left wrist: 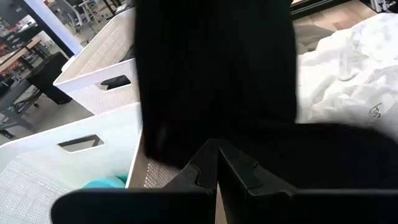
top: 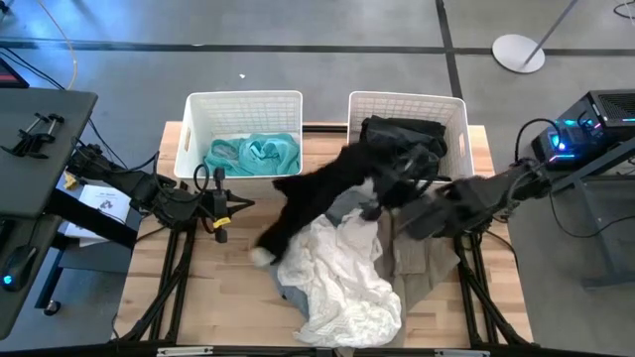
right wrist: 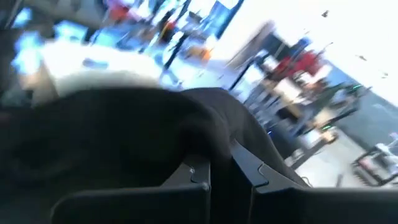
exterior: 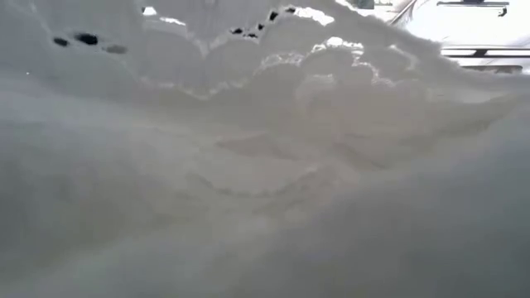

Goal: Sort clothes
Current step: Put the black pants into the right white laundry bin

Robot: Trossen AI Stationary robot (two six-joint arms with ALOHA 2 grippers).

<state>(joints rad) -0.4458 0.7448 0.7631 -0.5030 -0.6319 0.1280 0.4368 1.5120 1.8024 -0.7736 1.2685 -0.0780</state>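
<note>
A black garment (top: 317, 193) stretches across the middle of the table, above a pile of a white garment (top: 342, 273), a beige one (top: 422, 263) and a grey-blue one (top: 347, 203). My right gripper (top: 385, 196) is shut on the black garment. My left gripper (top: 230, 206) is shut and empty, beside the left white basket (top: 198, 119), which holds a teal garment (top: 253, 154). The right basket (top: 456, 114) holds black garments (top: 402, 134). In the left wrist view the black garment (left wrist: 211, 74) hangs in front of my left gripper (left wrist: 217, 152). The white garment (exterior: 265, 165) fills the low view. My right gripper pinches a bunched fold of the black garment (right wrist: 217, 124) between its two fingers, coming from the table's right side. The cloth drapes over the fingers (right wrist: 199, 171) and hides how many layers are held. The garment trails toward the table's left, and its far end (top: 266, 250) is low by the pile.
Both baskets stand side by side along the table's far edge. The pile covers the table's middle and near edge. Bare wood (top: 213, 297) shows at the near left. Black stands and equipment flank the table on both sides.
</note>
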